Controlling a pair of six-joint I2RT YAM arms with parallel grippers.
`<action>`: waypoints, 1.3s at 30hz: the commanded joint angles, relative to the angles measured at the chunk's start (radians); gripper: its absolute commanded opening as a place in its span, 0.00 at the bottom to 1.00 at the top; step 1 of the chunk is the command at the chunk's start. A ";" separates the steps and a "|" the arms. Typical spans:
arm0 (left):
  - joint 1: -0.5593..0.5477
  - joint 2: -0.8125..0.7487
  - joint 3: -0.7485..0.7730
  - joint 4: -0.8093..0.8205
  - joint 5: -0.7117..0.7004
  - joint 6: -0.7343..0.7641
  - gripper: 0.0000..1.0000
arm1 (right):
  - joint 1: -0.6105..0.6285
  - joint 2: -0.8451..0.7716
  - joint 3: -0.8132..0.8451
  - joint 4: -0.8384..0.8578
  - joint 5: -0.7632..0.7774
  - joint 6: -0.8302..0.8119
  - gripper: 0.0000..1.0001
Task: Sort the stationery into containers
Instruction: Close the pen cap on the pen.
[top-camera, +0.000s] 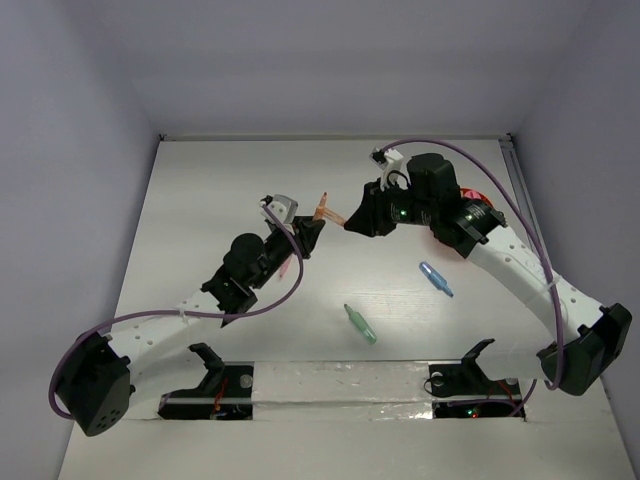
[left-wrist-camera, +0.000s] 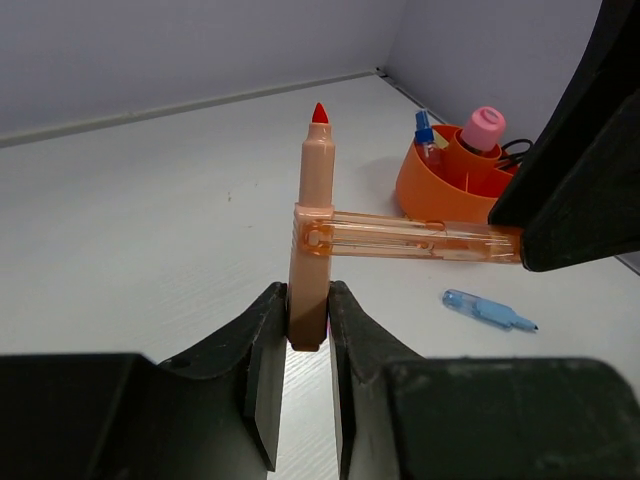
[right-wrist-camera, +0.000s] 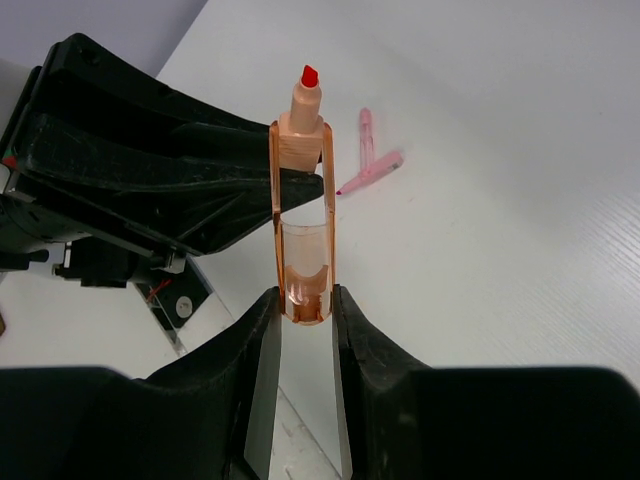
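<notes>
Left hand (left-wrist-camera: 308, 302) clamps orange marker (left-wrist-camera: 316, 220), right hand (right-wrist-camera: 305, 300) its cap (right-wrist-camera: 304, 262) — blue marker (top-camera: 436, 279), green marker (top-camera: 360, 324) lie nearby

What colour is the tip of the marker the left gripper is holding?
Red; the marker shows it best in the left wrist view.

The left arm (top-camera: 165, 335) and the right arm (top-camera: 520, 265) both bend in toward the middle, where the left gripper (left-wrist-camera: 308, 305) pinches the orange marker (left-wrist-camera: 313, 220) and the right gripper (right-wrist-camera: 305, 305) pinches its cap (right-wrist-camera: 304, 275).
</notes>
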 joint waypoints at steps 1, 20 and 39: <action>0.003 -0.010 0.058 0.067 0.017 0.005 0.00 | -0.006 -0.034 -0.010 0.035 -0.004 0.007 0.00; -0.026 -0.039 -0.028 0.031 0.111 -0.077 0.00 | -0.016 -0.043 0.155 -0.002 0.189 -0.064 0.00; -0.064 -0.089 0.000 -0.018 0.149 -0.054 0.00 | -0.016 0.061 0.274 -0.016 0.129 -0.084 0.00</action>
